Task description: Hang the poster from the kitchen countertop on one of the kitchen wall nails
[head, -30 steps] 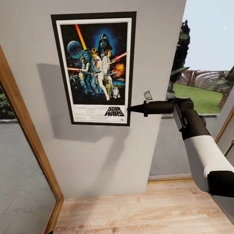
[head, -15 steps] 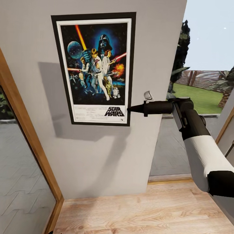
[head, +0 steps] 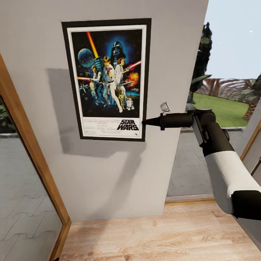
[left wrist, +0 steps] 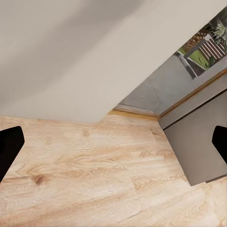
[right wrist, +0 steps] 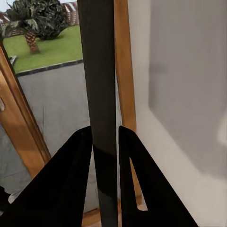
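The black-framed Star Wars poster (head: 108,72) stands upright against the grey wall (head: 108,174). My right gripper (head: 145,122) reaches in from the right and is shut on the frame's lower right edge. In the right wrist view the poster (right wrist: 99,71) shows edge-on as a dark strip, pinched between the two fingers of the right gripper (right wrist: 105,130). My left gripper (left wrist: 113,144) is open with nothing between its fingers, over the wooden floor (left wrist: 94,179). The kitchen countertop is out of view.
A small chrome piece (head: 165,107) sticks out of the wall just above my right gripper. A wood-framed glass pane (head: 32,152) borders the wall on the left. To the right, glazing looks onto a garden (head: 224,108). Light wooden floor (head: 163,235) lies below.
The poster's upper left corner has shifted slightly right and down, while its lower right edge stays in my right gripper. The arm has barely moved.
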Motion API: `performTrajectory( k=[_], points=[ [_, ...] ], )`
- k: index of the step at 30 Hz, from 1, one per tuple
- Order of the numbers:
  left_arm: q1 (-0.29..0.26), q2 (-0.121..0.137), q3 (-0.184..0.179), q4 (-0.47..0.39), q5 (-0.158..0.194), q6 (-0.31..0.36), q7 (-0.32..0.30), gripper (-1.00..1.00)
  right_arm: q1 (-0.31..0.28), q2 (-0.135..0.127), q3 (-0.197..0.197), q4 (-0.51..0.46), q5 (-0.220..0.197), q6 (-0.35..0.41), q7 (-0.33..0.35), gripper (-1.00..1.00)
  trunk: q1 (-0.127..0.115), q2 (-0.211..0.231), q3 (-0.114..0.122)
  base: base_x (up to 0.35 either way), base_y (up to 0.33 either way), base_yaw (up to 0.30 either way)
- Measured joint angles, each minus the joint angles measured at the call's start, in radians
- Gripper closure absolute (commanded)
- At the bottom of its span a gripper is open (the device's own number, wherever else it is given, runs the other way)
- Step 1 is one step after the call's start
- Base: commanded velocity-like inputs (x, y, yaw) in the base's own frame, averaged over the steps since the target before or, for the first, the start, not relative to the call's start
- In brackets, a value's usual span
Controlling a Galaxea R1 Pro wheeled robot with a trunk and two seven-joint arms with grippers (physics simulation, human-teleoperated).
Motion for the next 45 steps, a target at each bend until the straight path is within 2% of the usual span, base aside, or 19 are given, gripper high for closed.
performTrajectory(
  k=[45],
  points=[
    [0.0,0.0,0.0,0.0,0.0,0.0,0.0,-1.0,0.0,0.0,0.007,-0.051,0.0,0.009,0.003,1.0,0.0,0.0,0.0,0.007,0.0,0.0]
  ],
)
